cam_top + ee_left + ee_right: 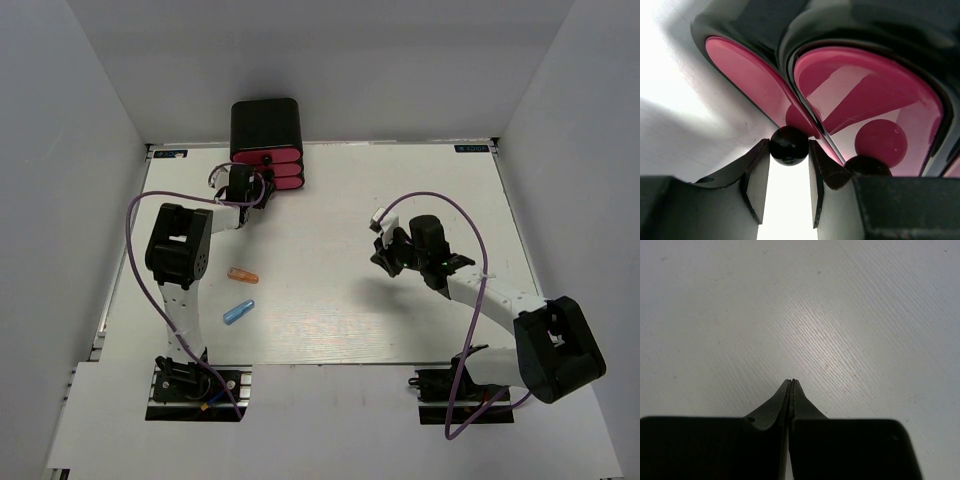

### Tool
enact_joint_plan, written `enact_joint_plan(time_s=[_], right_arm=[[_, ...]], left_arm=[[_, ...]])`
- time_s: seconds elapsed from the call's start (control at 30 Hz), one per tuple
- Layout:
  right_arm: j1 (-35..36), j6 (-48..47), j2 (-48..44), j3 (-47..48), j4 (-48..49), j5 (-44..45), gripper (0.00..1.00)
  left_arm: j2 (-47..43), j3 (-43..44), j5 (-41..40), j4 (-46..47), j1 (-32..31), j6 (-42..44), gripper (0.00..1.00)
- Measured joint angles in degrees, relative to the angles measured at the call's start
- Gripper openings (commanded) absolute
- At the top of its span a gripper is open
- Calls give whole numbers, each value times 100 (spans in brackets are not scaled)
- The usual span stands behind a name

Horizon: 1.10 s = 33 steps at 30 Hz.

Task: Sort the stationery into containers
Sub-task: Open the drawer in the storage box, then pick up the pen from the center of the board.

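Left claw (789,150): pinched the drawer knob (789,146), dead ahead at 12 o'clock
Right claw (791,382): pressed together above the bench (850,315)
Pull axis: likely toward 6 o'clock

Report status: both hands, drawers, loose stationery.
Left hand pinching small black round knob on pink drawer stack. Right hand shut, empty. Orange capsule, blue capsule loose on white table.
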Motion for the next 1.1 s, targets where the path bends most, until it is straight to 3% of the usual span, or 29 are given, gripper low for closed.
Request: enact_joint_plan(time_s=[0.27, 0.6, 0.63, 0.67, 0.7, 0.77, 0.8, 0.9, 1.0, 1.03, 1.07, 1.1], right_arm=[[0, -13, 31, 2, -9, -13, 0], [0, -66, 46, 55, -9, -83, 0], [0, -85, 46, 59, -11, -98, 0], [0, -105, 46, 63, -13, -129, 2], [0, -142, 46, 70, -20, -168, 21], [0, -260, 59, 109, -96, -348, 41], [0, -341, 85, 160, -162, -444, 62], [15, -723, 310, 461, -380, -918, 84], [68, -1069, 634, 852, -483, -1375, 86], [107, -1178, 748, 997, -535, -1486, 86], [144, -1270, 885, 1167, -581, -1593, 83], [210, -1355, 1043, 1346, -597, -1705, 71]], left_arm=[[-109, -437, 28, 514, 0, 26, 14], [-1250, -1888, 304, 538, -20, 302, 14], [-1419, -2017, 304, 409, -33, 369, 18], [-1556, -2096, 299, 251, -50, 428, 37], [-1661, -2127, 299, 81, -59, 496, 48], [-1779, -2107, 315, -284, -63, 632, 70], [-1803, -2083, 315, -485, -61, 686, 74], [-1862, -1904, 321, -1025, -31, 916, 80], [-2037, -1766, 310, -1445, -2, 1196, 80], [-2164, -1746, 308, -1578, 2, 1287, 84], [-2337, -1746, 308, -1703, 2, 1401, 84], [-2538, -1746, 308, -1849, 2, 1486, 83]])
